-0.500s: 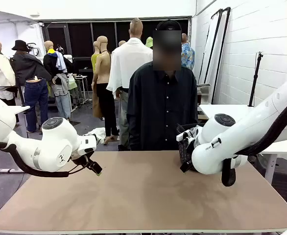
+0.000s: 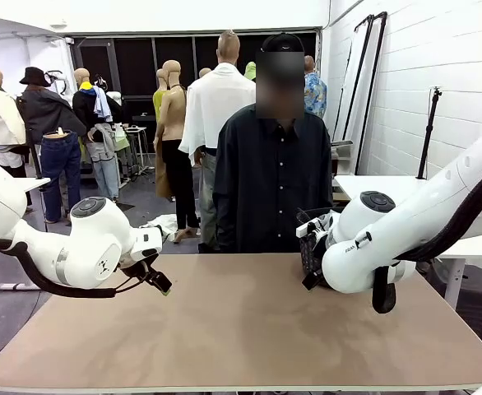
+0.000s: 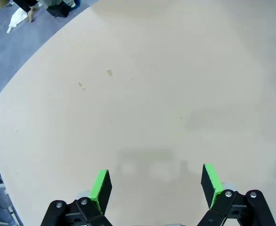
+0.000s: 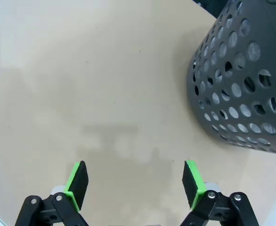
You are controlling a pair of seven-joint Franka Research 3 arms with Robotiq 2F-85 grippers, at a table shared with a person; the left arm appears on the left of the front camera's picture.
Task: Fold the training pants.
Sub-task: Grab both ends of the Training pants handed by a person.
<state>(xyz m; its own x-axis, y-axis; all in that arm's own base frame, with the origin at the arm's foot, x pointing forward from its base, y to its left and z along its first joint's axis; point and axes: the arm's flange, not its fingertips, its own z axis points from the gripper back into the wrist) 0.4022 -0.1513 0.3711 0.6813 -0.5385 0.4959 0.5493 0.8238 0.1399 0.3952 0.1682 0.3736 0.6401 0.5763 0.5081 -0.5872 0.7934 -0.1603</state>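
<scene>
- Left tool [image 3: 156, 169]: jaws wide, nothing between the green pads [image 3: 101, 185]. It hangs over bare desk [image 2: 249, 346], apart from the surface.
- Front view: the left arm [image 2: 93, 243] comes in low from the left, with its tool near the desk's left far edge, pointing down and inward.
- Right tool [image 4: 134, 165]: jaws wide, holding nothing, over bare desk. Its shadow falls on the surface just ahead of the pads.
- A black mesh basket [image 4: 241, 80] stands on the desk near the right tool, off to one side and not touching it. Something pale shows through its holes, but what it is cannot be told.
- Front view: the right arm [image 2: 389, 239] is bent low at the right far side of the desk.
- A person [image 2: 270, 181] in a dark shirt stands at the far edge, centre.
- Where the training pants are cannot be told.
</scene>
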